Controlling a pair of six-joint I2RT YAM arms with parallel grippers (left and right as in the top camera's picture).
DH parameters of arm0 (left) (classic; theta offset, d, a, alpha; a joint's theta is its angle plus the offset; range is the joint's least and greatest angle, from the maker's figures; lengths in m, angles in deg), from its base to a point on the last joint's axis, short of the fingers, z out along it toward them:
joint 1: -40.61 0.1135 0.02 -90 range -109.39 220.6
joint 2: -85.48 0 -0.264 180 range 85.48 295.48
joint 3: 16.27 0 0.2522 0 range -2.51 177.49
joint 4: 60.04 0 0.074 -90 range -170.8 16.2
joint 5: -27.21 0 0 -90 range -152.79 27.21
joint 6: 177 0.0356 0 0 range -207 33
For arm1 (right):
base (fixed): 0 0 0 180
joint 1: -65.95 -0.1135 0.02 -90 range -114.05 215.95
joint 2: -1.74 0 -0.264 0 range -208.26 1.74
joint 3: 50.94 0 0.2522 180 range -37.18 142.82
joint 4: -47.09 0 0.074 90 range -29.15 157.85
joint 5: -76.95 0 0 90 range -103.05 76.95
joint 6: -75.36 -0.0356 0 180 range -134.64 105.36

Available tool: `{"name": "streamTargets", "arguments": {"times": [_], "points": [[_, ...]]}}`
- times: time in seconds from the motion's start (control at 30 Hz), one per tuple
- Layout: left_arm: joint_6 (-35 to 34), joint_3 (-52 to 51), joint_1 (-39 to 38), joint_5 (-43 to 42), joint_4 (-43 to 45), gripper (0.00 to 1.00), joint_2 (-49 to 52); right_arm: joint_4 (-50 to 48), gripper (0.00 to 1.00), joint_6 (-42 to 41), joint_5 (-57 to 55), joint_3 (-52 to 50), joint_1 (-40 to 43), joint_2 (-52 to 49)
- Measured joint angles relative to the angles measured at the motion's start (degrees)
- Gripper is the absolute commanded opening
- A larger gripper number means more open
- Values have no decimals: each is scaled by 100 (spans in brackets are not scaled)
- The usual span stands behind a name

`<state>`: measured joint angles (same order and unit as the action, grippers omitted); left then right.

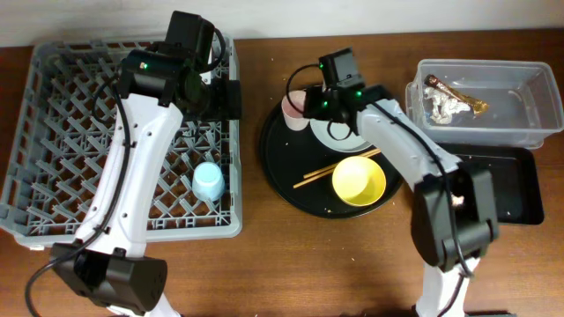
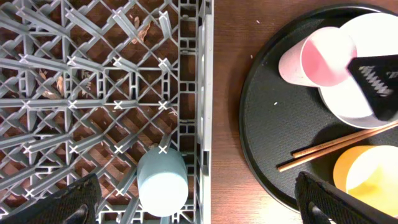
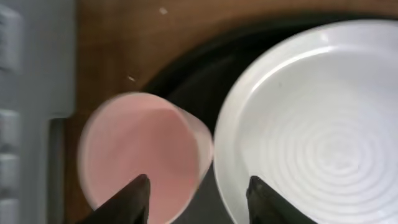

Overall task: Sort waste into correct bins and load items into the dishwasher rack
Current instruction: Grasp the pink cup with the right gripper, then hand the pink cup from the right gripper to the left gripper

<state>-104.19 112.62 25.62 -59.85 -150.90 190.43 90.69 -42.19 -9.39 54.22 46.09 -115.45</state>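
Observation:
The pale pink cup (image 1: 291, 107) stands at the round black tray's back left, beside the white plate (image 1: 339, 134). My right gripper (image 1: 304, 104) is open just above them. In the right wrist view one finger of the right gripper (image 3: 199, 199) is over the cup's mouth (image 3: 140, 155), the other over the plate (image 3: 317, 124). The yellow bowl (image 1: 359, 180) and chopsticks (image 1: 330, 169) lie on the tray. The light blue cup (image 1: 208, 180) sits upside down in the dishwasher rack (image 1: 53, 132). My left gripper (image 2: 199, 208) is open and empty over the rack's right edge (image 2: 202, 93).
The clear tub (image 1: 529, 114) at the back right holds white tissue (image 1: 438, 106) and the foil wrapper (image 1: 463, 97). The flat black tray (image 1: 515, 185) lies in front of it. The round black tray (image 1: 282, 176) sits between the rack and the bins.

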Motion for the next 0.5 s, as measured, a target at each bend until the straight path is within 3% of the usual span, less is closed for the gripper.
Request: {"name": "streamTargets", "arguments": {"times": [0.1,0.23,0.5], "points": [[0,0,0,0,-2,99,0,-13,21,-96,-4,0,0,-216],[0,0,0,2,-4,99,0,-11,4,-116,-22,0,0,-304],[0,0,9,-50,-20,99,0,286,4,-142,557,11,105,-260]]}}
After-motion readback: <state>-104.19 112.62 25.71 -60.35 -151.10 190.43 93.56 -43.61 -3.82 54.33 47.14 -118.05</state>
